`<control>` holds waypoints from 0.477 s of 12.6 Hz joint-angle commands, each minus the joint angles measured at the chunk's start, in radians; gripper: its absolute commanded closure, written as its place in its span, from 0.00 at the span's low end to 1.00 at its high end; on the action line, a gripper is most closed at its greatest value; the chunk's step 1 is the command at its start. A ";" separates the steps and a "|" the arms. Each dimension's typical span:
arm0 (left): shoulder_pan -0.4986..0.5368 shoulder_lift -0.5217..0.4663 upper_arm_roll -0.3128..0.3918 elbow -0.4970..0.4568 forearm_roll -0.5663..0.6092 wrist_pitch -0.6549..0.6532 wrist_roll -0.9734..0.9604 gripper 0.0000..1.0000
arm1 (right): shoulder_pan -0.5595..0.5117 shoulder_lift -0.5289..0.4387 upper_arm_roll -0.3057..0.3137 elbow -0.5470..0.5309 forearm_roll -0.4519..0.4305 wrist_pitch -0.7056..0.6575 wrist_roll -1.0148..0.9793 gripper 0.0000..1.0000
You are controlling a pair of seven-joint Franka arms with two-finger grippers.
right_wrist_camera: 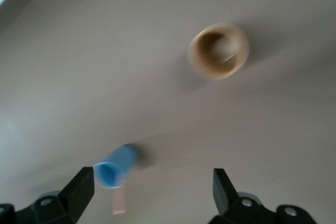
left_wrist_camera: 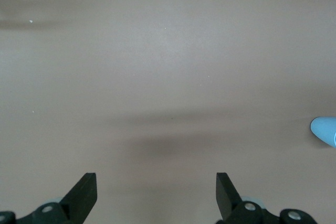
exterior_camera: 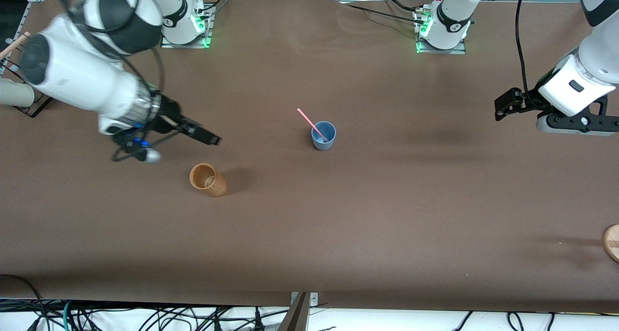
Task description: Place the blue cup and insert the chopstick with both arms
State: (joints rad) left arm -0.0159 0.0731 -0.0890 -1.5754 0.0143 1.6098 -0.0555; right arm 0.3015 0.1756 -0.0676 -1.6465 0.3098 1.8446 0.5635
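The blue cup [exterior_camera: 323, 136] stands upright mid-table. The pink chopstick [exterior_camera: 309, 122] stands in it, leaning out over the rim toward the right arm's end. My right gripper [exterior_camera: 211, 139] hangs open and empty over the table, well above the tan cup [exterior_camera: 208, 179]. In the right wrist view, the blue cup [right_wrist_camera: 116, 165] and chopstick [right_wrist_camera: 120, 201] lie close to one fingertip of that gripper [right_wrist_camera: 152, 184]. My left gripper [exterior_camera: 504, 106] waits open and empty over the left arm's end of the table. In the left wrist view, its fingers [left_wrist_camera: 156, 187] frame bare table, with the cup's edge [left_wrist_camera: 325, 130] off to one side.
The tan cup [right_wrist_camera: 218, 51] stands upright, nearer the front camera than the blue cup and toward the right arm's end. A round wooden object [exterior_camera: 612, 242] pokes in at the left arm's end. A pale cylinder on a rack [exterior_camera: 14, 94] sits at the right arm's end.
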 commanded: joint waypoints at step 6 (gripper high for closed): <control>-0.007 0.016 0.002 0.038 0.026 -0.028 0.006 0.00 | -0.111 -0.189 0.019 -0.045 -0.357 -0.146 -0.349 0.00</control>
State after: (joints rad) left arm -0.0159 0.0736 -0.0891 -1.5741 0.0143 1.6086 -0.0555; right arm 0.2002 0.0251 -0.0668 -1.6664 -0.0168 1.7207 0.2429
